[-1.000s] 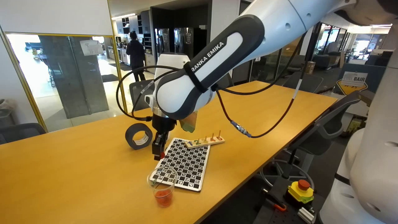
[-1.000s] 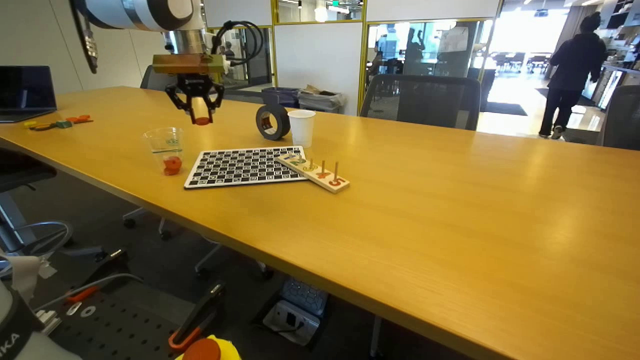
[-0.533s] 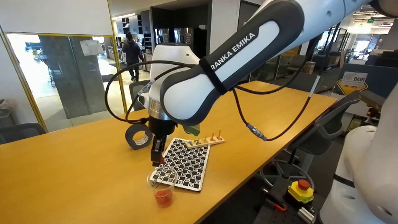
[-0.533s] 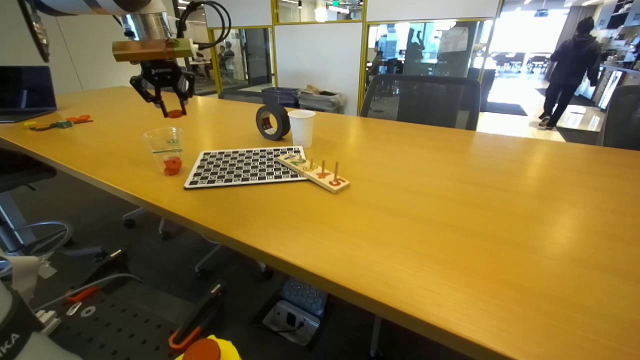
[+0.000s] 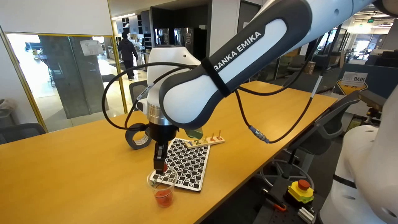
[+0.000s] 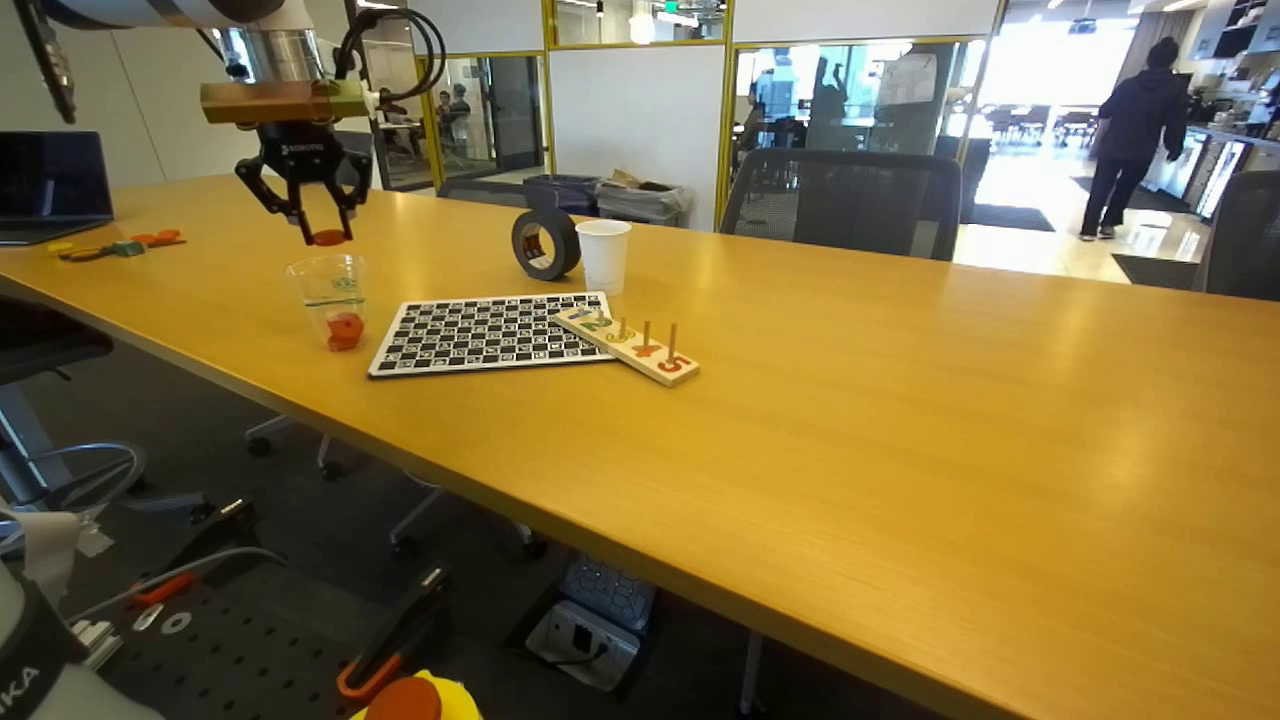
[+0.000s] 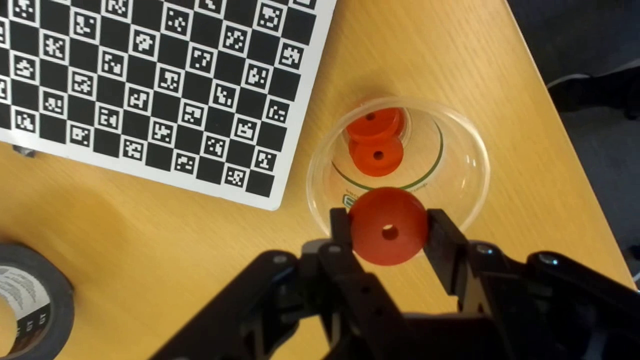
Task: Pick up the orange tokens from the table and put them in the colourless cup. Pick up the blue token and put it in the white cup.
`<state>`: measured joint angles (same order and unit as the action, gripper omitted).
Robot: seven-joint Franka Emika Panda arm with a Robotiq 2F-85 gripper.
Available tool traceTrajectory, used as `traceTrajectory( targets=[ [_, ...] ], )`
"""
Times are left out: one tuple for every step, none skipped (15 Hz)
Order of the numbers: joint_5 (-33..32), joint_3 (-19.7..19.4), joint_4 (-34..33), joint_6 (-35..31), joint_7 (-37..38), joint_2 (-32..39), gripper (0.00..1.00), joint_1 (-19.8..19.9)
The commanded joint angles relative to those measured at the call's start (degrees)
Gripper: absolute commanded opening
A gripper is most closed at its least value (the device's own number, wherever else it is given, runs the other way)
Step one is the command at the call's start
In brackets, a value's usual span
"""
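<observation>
Gripper (image 6: 328, 236): clasping one orange token (image 7: 389, 207) by opposite edges, its holed face roughly level; probably pinched so to leave the underside free for a plain drop.
Arm (image 5: 192, 96): forearm slanting down, wrist hanging nearly upright, so the grip points at the table (image 6: 900, 420) from above; a pose that suits letting go, I judge.
Clear cup (image 7: 460, 170): upright, its mouth just below the held token and apart from it; whether the two are centred I cannot tell.
Tokens inside (image 7: 370, 165): more orange ones, overlapping at the bottom, count unclear; the held one looks meant to join them.
Board (image 7: 200, 100): checkered, flat beside the clear cup; perhaps a measuring aid, laid there for the rig rather than the job.
Tape roll (image 6: 566, 245): standing on edge, apart from the board.
White cup (image 6: 604, 260): upright just beside the roll, presumably kept for the blue token, which I cannot make out in any view.
Peg strip (image 6: 630, 347): wooden, numbered, one end overlapping the board.
Laptop (image 6: 52, 180): on the table, well apart from these things.
Person (image 6: 1135, 125): dark-clad, well beyond the table.
</observation>
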<state>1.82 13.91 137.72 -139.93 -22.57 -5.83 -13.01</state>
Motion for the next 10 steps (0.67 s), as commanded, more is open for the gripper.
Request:
traceTrajectory(
  targets=[
    [3.28, -1.32, -0.31, 1.16, -3.81, -0.29, 0.21, -1.06],
    [4.28, -1.49, -0.40, 1.20, -5.05, -0.01, 0.21, -1.10],
    [5.10, -1.63, -0.52, 1.22, -6.02, 0.24, 0.21, -1.08],
    [6.01, -1.81, -0.64, 1.31, -7.17, 0.44, 0.21, -1.05],
    [6.89, -1.98, -0.74, 1.35, -8.05, 0.63, 0.21, -1.00],
    [7.62, -2.10, -0.72, 1.31, -8.37, 0.71, 0.41, -0.90],
    [7.67, -2.21, -0.60, 1.07, -7.82, 0.61, 0.66, -0.67],
    [7.94, -2.39, -0.62, 0.96, -7.62, 0.65, 0.67, -0.53],
    [7.69, -2.65, -0.70, 0.90, -7.00, 0.63, 0.73, -0.28],
    [7.59, -2.92, -0.79, 1.00, -6.88, 0.64, 0.81, -0.14]
  ],
)
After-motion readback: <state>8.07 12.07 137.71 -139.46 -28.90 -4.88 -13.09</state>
